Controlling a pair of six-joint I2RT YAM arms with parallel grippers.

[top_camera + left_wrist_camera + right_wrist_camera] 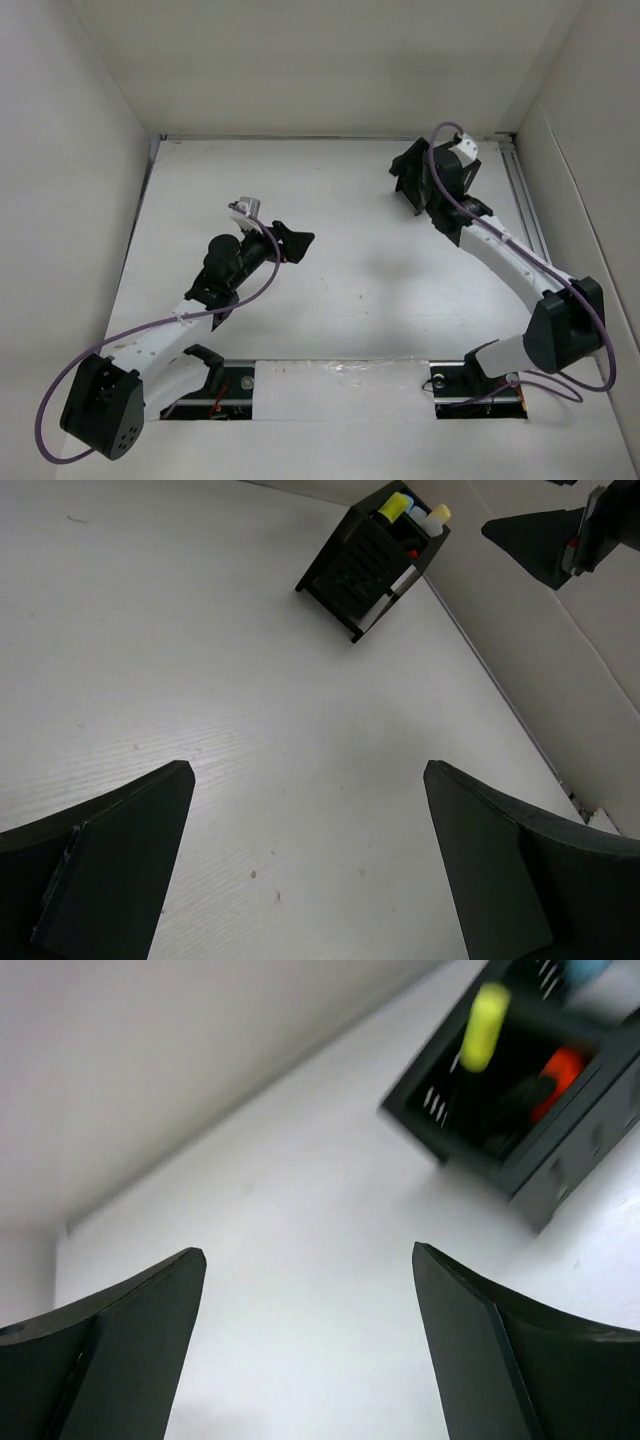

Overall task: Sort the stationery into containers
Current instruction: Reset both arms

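Note:
The black slatted organiser (365, 560) stands at the back right of the table, partly hidden under the right arm in the top view (415, 195). Markers stand in its compartments: a yellow one (396, 504), a light blue one (417, 513), a pale-capped one (437, 518) and an orange one (560, 1068). Every marker I see is inside it. My right gripper (309, 1250) is open and empty, hovering just beside the organiser (408, 160). My left gripper (308, 770) is open and empty above bare table at mid left (295, 240), far from the organiser.
White walls enclose the table on the left, back and right. A metal rail (525, 200) runs along the right edge. A taped strip (340, 375) lies between the arm bases at the near edge.

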